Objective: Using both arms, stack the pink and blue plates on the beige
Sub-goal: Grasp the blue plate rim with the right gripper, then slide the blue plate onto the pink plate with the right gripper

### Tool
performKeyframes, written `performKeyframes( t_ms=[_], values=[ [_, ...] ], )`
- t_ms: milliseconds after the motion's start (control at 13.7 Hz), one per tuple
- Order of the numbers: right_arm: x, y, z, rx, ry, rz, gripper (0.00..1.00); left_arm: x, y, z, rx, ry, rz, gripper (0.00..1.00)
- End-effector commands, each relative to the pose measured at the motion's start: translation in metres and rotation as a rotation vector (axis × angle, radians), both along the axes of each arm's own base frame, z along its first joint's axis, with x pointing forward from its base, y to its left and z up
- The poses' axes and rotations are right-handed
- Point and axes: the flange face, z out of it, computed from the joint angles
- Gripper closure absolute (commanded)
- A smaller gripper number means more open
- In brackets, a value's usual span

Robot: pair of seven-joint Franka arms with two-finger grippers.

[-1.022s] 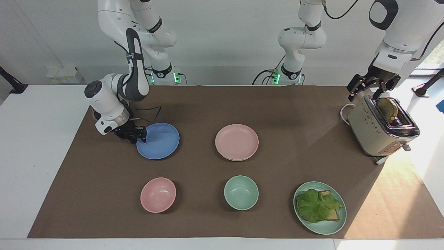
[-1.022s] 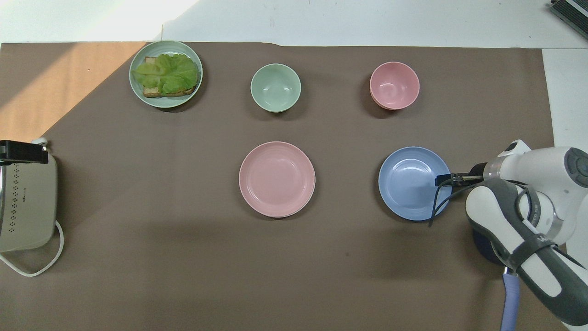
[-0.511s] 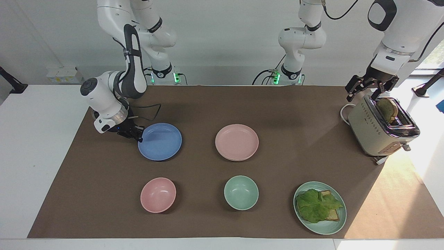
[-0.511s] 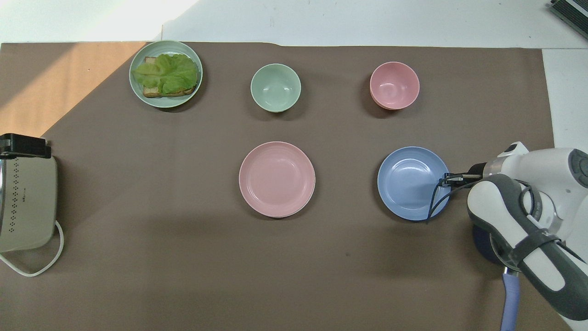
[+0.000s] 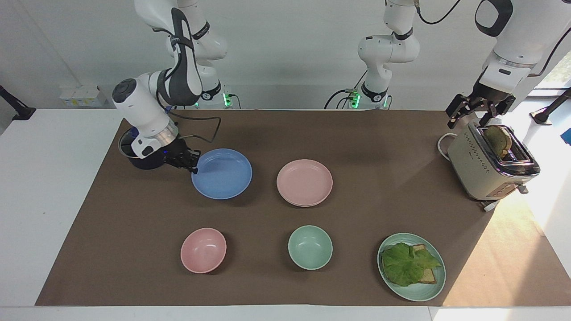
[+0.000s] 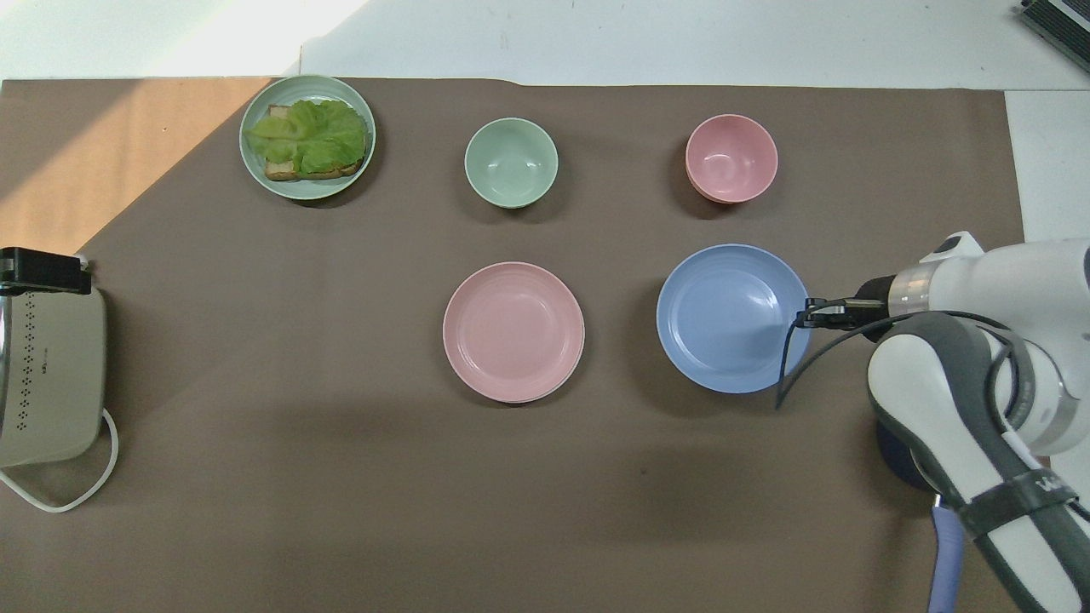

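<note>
The blue plate [image 5: 221, 174] [image 6: 732, 317] hangs a little above the brown mat, casting a shadow. My right gripper [image 5: 194, 167] [image 6: 805, 317] is shut on its rim, on the side toward the right arm's end. The pink plate [image 5: 304, 182] [image 6: 513, 330] lies at the mat's middle, beside the blue one. A thin pale edge of the beige plate [image 5: 299, 204] shows under it. My left gripper [image 5: 475, 111] hovers open over the toaster's end nearest the robots, holding nothing.
A toaster [image 5: 490, 167] with a bread slice stands at the left arm's end. Farther from the robots sit a pink bowl [image 5: 203, 250], a mint bowl [image 5: 310, 247] and a mint plate [image 5: 411, 266] with lettuce toast. A dark blue vessel [image 5: 134, 156] sits under the right arm.
My right gripper shut on the blue plate's rim, then lifted it and carried it toward the pink plate. The left gripper has barely shifted over the toaster.
</note>
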Motion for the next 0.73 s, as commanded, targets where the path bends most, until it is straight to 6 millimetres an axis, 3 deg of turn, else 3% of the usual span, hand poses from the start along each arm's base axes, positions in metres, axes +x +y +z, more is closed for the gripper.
performKeyframes(
  t_ms=[0, 292, 657],
  values=[
    [-0.002, 0.060, 0.004, 0.013, -0.012, -0.062, 1.00, -0.002, 0.003, 0.006, 0.008, 0.011, 0.000, 0.00],
    [-0.010, 0.140, -0.005, 0.027, -0.007, -0.082, 1.00, -0.002, 0.003, 0.006, 0.008, 0.011, 0.000, 0.00],
    [-0.021, 0.198, -0.038, 0.031, -0.022, -0.086, 1.00, -0.002, 0.003, 0.006, 0.008, 0.011, 0.000, 0.00]
  ],
)
